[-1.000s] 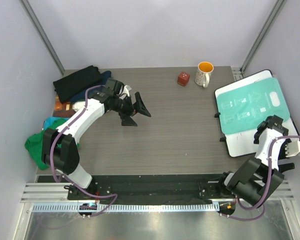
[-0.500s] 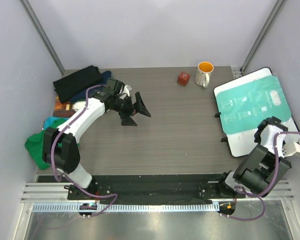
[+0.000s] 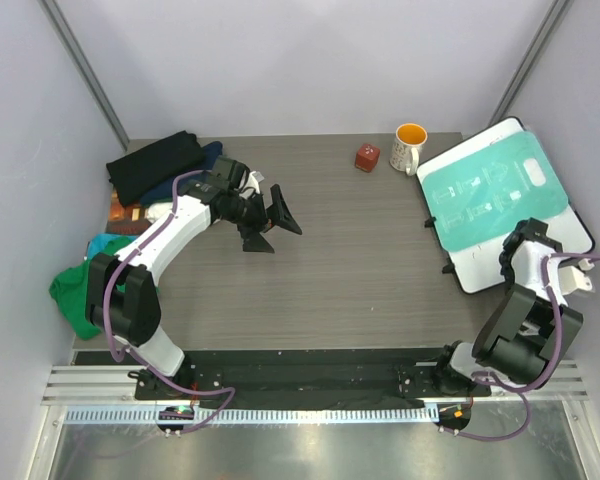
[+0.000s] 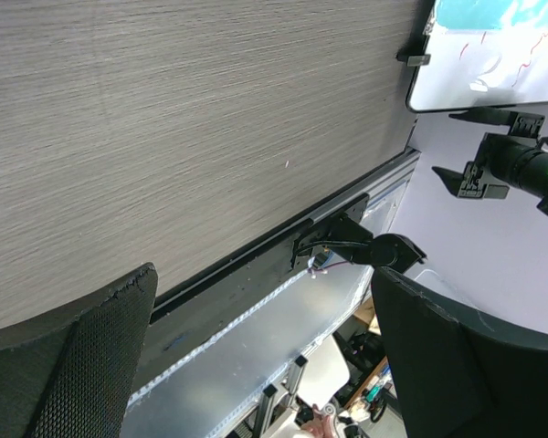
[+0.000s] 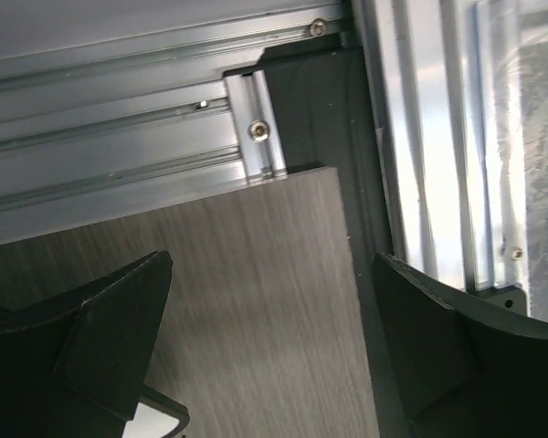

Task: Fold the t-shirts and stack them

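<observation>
- My right gripper (image 5: 272,265) gapes wide, holding nothing, at the grey wood-grain table's (image 3: 380,260) right edge.
- Crumpled green cloth t-shirt (image 3: 73,297) sits bunched at the left edge.
- Left gripper (image 3: 270,226) is spread wide and empty, mid-table.
- Black cloth t-shirt (image 3: 152,166) lies folded in the far-left corner.

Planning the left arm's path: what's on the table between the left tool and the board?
Only bare table lies between the left tool and the board, per the top view. The cube and mug sit farther back.

White arm links (image 3: 170,232), black joints (image 3: 128,308), purple cables (image 3: 188,177), black pincer fingers (image 3: 281,211).
</observation>
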You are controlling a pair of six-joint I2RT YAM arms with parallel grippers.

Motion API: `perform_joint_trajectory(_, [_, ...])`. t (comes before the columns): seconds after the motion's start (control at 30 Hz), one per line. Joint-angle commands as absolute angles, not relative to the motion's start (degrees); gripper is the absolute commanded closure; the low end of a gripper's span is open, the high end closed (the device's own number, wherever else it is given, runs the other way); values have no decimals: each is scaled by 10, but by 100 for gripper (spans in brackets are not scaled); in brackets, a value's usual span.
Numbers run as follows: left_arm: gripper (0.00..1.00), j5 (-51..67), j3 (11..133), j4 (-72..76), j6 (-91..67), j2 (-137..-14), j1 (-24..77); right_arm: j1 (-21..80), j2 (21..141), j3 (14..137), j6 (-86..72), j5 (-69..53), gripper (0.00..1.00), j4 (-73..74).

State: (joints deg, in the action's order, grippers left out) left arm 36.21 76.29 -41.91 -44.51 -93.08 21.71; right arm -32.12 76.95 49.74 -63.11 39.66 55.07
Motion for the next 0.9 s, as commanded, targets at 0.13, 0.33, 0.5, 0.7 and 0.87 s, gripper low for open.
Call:
perform_joint_trajectory(0.13, [0,369,771,-417,-442,-922,214,-268,827,558,-683,368,2,482])
perform_joint_trajectory(0.33, [0,367,769,-416,-442,-920,214,-219,854,584,-708,367,2,483])
perform_joint_trajectory(0.5, [0,368,770,-416,-441,-920,214,-185,876,608,-722,369,2,487])
perform_joint_trajectory(0.7, [0,364,771,-420,-438,-918,214,-164,903,629,-727,374,2,490])
perform_joint_trajectory(0.87, [0,364,770,-421,-438,-919,214,-149,932,659,-724,374,2,490])
